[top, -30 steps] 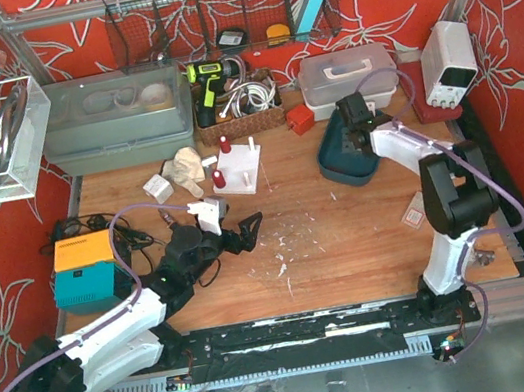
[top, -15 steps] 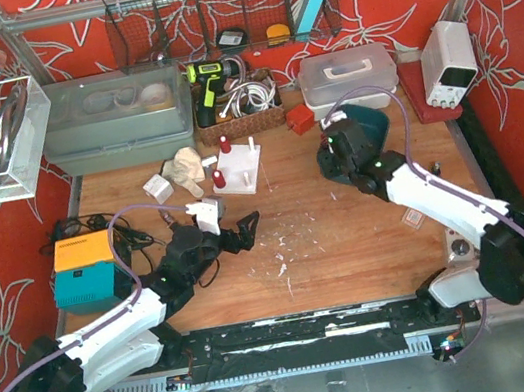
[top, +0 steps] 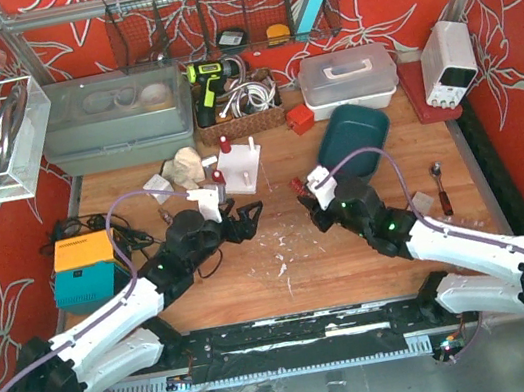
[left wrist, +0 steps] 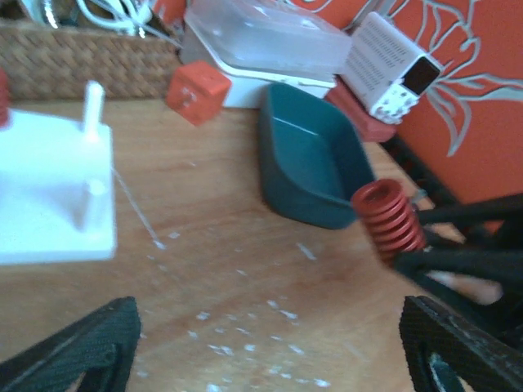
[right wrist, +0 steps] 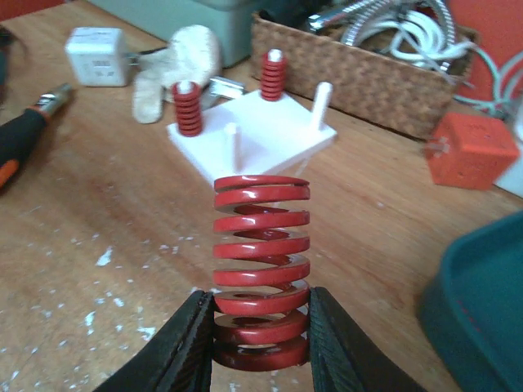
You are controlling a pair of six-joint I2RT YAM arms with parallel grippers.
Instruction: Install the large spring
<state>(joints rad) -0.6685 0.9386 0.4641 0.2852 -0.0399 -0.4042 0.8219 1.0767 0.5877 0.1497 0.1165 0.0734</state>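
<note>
The right gripper (right wrist: 260, 331) clamps the near end of the large spring (right wrist: 261, 245). The spring's long axis runs straight out past the fingertips, its free end aimed at the white peg base (right wrist: 270, 135), just short of it on the near right. The left gripper (top: 246, 221), jaws spread wide and empty, hovers just near of that base. Two of the base's pegs carry smaller red springs (right wrist: 188, 110), and a wicker basket (right wrist: 368, 73) stands behind it.

R end effector (top: 304, 195) held large spring (top: 295, 186) over table (top: 352, 246), near white peg base (top: 240, 171); L end effector (top: 245, 220) opposite, jaws spread.
</note>
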